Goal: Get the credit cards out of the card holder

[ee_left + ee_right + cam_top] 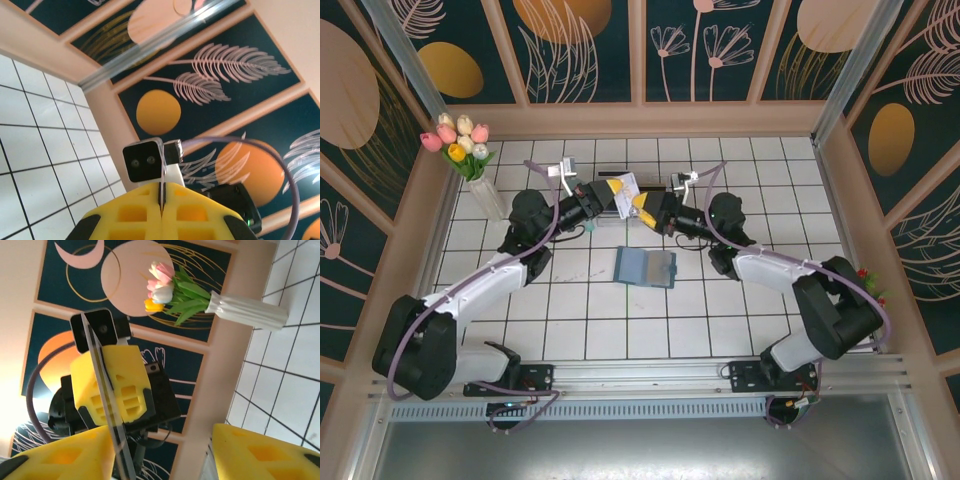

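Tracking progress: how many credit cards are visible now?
1: a white credit card pinched in the left gripper, beyond the open card holder. More may be hidden in its slots.

Credit card (103, 390) edge-on, face unreadable; card holder (646, 267) slots too small.

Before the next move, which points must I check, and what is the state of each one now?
1. Left gripper shut on the credit card: ok.
2. Right gripper jaws standing apart: ok.
3. Right fingers clear of the card: cannot tell, one finger sits close beside it.
4. Card holder lying open on the table, apart from both arms: ok.
5. Other cards in the holder: cannot tell.
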You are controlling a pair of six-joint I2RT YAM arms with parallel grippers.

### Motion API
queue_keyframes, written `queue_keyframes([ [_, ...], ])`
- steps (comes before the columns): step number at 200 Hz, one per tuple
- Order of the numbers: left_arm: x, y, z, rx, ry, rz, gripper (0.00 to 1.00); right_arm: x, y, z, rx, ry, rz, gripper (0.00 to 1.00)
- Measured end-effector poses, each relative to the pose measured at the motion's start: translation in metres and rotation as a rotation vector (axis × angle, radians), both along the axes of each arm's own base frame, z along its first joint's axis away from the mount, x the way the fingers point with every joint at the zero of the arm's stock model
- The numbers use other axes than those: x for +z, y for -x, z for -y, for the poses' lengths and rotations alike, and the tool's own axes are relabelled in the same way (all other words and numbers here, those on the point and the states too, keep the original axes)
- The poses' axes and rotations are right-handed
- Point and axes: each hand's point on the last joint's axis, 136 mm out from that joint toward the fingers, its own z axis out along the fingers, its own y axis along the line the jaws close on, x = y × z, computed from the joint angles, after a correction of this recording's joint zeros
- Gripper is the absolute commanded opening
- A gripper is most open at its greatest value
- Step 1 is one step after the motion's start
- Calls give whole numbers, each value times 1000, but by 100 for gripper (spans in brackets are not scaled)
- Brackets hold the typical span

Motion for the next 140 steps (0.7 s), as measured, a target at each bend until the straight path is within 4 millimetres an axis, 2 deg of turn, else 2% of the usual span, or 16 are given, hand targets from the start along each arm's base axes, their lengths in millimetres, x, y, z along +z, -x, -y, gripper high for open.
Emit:
queue_keyframes([
  [34, -1, -8, -11, 81, 29, -35, 0, 8, 0, -6, -14, -50, -13, 35],
  [62, 0, -11, -13, 102, 50, -58, 0, 13, 3, -7, -15, -69, -7, 20],
  [117, -4, -6, -16, 98, 68, -87, 0, 16, 5, -10, -9, -78, 3, 16],
  [140, -4, -3, -18, 100, 73, -88, 0, 17, 5, -10, -9, -77, 19, 6],
])
